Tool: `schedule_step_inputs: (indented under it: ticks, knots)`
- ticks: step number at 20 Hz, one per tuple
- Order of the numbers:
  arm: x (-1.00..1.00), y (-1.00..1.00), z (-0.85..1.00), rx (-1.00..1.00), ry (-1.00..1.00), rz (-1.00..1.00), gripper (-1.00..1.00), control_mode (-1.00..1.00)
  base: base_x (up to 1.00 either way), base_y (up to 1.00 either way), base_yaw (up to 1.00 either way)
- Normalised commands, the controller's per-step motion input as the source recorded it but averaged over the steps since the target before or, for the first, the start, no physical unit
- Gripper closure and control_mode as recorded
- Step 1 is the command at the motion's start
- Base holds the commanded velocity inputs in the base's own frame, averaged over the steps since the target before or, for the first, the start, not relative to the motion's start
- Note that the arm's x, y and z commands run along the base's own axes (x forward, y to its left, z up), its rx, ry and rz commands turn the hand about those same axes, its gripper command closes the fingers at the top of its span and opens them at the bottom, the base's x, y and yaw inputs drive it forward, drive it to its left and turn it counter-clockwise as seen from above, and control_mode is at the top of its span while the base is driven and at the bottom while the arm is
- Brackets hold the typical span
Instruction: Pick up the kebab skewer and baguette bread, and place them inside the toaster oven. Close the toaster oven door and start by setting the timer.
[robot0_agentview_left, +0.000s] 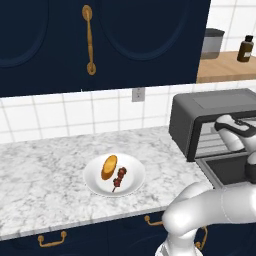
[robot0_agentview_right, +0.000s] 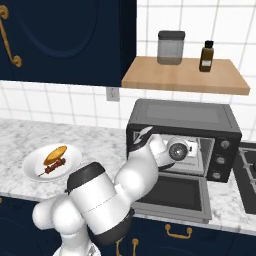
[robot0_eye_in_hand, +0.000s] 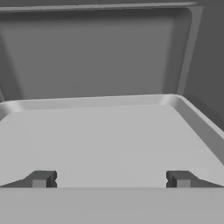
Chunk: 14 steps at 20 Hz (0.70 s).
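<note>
The dark grey toaster oven (robot0_agentview_left: 212, 106) (robot0_agentview_right: 180, 114) stands at the right of the marble counter. Its door (robot0_agentview_left: 227, 167) (robot0_agentview_right: 172, 196) is folded down flat toward me. My gripper (robot0_eye_in_hand: 111, 179) reaches into the oven's opening, open, with nothing between its fingertips (robot0_eye_in_hand: 41, 178), just above a light grey tray (robot0_eye_in_hand: 109, 140). From the right base view my hand (robot0_agentview_right: 178, 148) sits in the mouth of the oven. To the left, the golden baguette bread (robot0_agentview_left: 109, 167) (robot0_agentview_right: 55, 154) and the dark red kebab skewer (robot0_agentview_left: 119, 178) (robot0_agentview_right: 54, 166) lie side by side on a white plate (robot0_agentview_left: 137, 172) (robot0_agentview_right: 32, 161).
A wooden shelf (robot0_agentview_right: 185, 77) above the oven carries a grey canister (robot0_agentview_right: 171, 47) and a brown bottle (robot0_agentview_right: 206, 56). Dark blue cabinets (robot0_agentview_left: 100, 40) hang over the counter. A stovetop (robot0_agentview_right: 249, 175) lies right of the oven. A wall outlet (robot0_agentview_left: 138, 94) is behind the plate.
</note>
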Motion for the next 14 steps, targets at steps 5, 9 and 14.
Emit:
schedule_step_inputs:
  ticks: [5,9,14]
  knots:
    - [0.04,0.00,-0.09,0.00,0.09,0.00,-1.00,-1.00,0.00,0.00,0.00]
    - [-0.05,0.00,-0.34,0.00,0.07,0.00,-1.00,-1.00,0.00,0.00,0.00]
    - [-0.30,-0.01,-0.68,0.02,0.06,0.00,-1.00,-1.00,0.00,0.00,0.00]
